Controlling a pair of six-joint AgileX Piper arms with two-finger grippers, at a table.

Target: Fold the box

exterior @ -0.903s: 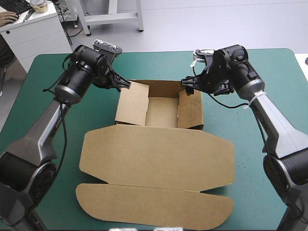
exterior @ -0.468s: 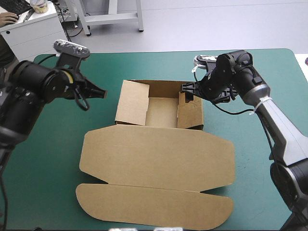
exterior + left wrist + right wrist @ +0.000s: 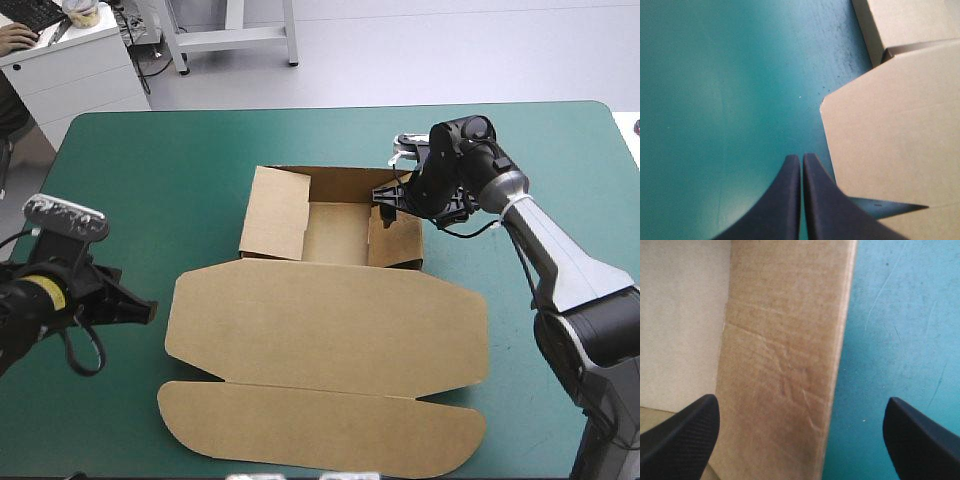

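Right hand [image 3: 389, 197] astride box [image 3: 330, 325] wall

With the table's far edge as 12 o'clock, the teal-green cover [image 3: 150, 170] lay bare at 9, 12 and 3 o'clock of the box [image 3: 330, 335]. The left gripper [image 3: 148, 311], fingers together, sat just beside the flat lid's 9 o'clock edge. The right gripper [image 3: 390, 196], fingers wide apart, straddled the tray's raised 3 o'clock wall [image 3: 785, 350], which barred sideways passage. The lid filled 6 o'clock.
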